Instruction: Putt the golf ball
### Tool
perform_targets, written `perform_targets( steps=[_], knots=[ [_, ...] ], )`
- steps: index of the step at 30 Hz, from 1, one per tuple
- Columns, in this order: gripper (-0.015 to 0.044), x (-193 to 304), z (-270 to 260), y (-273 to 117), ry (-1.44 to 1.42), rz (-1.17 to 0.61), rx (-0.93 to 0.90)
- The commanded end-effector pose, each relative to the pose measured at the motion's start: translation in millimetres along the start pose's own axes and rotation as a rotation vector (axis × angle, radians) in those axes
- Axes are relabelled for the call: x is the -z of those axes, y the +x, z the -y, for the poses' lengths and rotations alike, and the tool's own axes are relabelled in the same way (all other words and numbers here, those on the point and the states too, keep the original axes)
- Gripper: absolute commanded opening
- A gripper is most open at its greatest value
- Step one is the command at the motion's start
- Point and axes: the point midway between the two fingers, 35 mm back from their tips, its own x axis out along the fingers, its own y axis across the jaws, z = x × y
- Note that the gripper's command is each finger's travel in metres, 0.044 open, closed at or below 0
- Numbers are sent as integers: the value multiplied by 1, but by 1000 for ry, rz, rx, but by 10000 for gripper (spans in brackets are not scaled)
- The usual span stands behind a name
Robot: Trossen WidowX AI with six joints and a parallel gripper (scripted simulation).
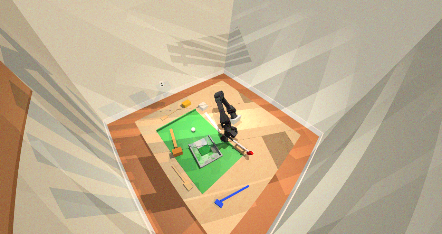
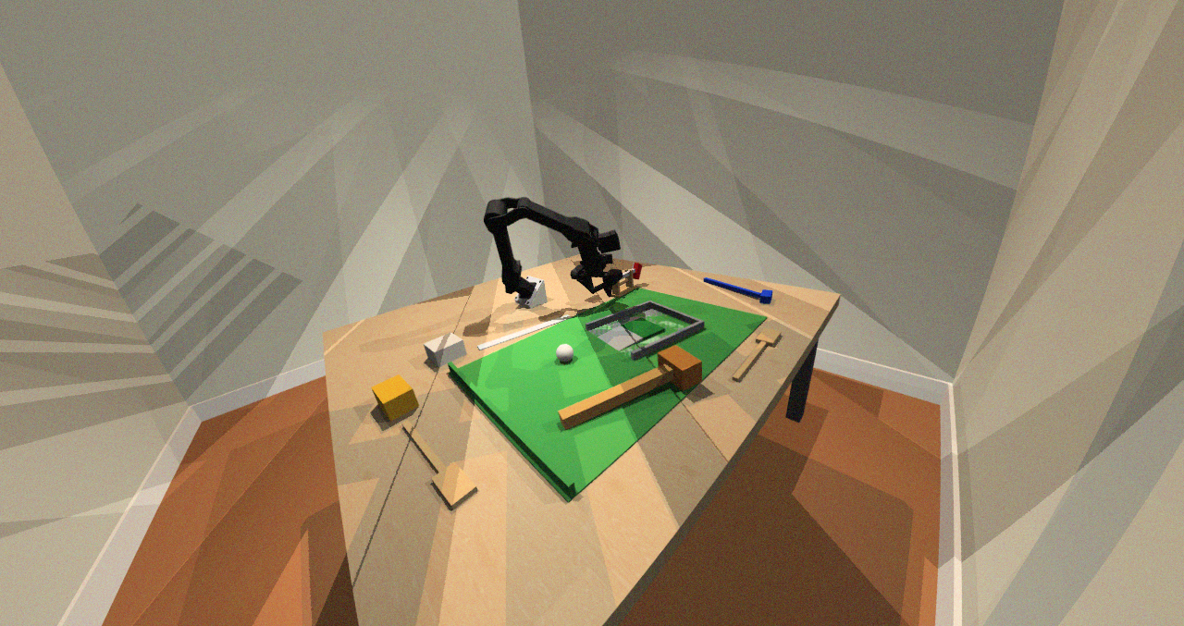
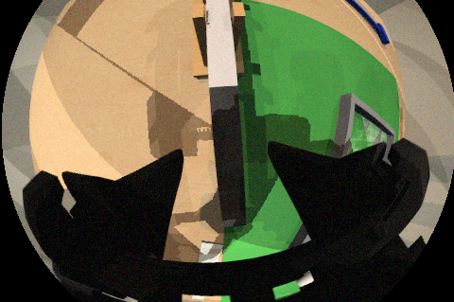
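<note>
My gripper point(image 3: 226, 151) straddles the dark grip end of the red putter point(image 3: 221, 40), which lies on a wooden stand point(image 3: 202, 40) beside the green mat point(image 1: 185, 133); the fingers are spread, mid-closing, not yet pinching. I judge that an off-centre squeeze could twist the shaft off its stand, leaving the golf ball point(image 1: 193, 129) unreachable.

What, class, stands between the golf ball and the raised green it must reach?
Nothing visible does: bare turf lies between the golf ball and the open, ramped side of the raised green. The wooden mallet lies off to one side.
</note>
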Motion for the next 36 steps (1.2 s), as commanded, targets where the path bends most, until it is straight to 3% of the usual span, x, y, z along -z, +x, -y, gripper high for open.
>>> perform_targets(
  steps=[1,9,12,19,36],
  knots=[
    [230,0,0,-1,0,0,1],
    [20,0,0,-1,0,0,1],
    [0,0,0,-1,0,0,1],
    [0,-3,2,-9,0,2,1],
    [0,-27,0,-96,-1,5,-1]
  ],
)
